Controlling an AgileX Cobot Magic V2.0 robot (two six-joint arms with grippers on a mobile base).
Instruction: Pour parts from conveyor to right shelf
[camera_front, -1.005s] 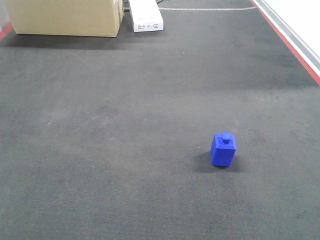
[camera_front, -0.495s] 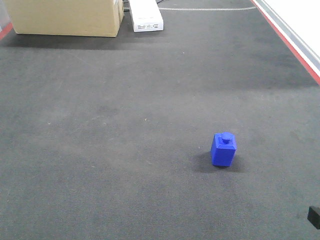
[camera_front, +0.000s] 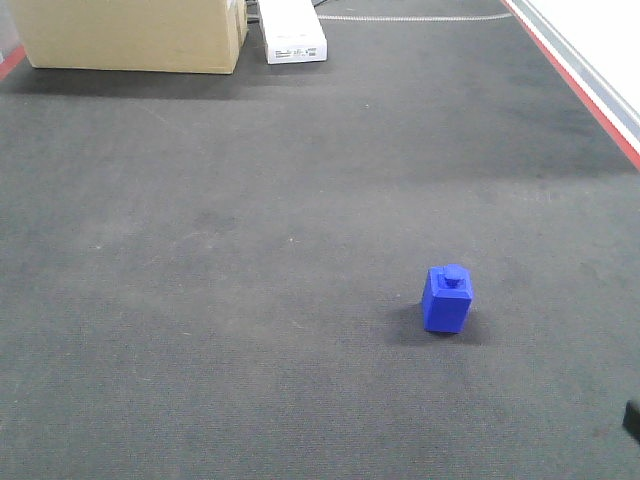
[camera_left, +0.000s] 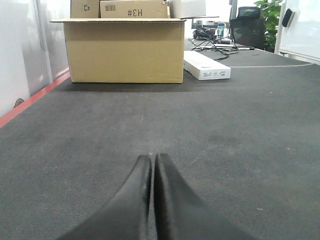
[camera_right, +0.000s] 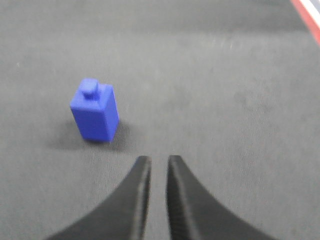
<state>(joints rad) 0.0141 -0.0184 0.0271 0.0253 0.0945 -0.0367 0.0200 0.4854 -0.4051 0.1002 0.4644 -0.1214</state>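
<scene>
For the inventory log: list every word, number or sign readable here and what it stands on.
"#H3": upper cardboard box, behind the large open box.
Recycling sign: left cardboard box.
Barcode label beside "#H3": bars only, no readable digits.
White flat box: print too small to read.

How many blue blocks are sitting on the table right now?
1. The blue block stands upright on the table, right of centre in the front view, far from the cardboard box. More could lie outside the frame.
</scene>
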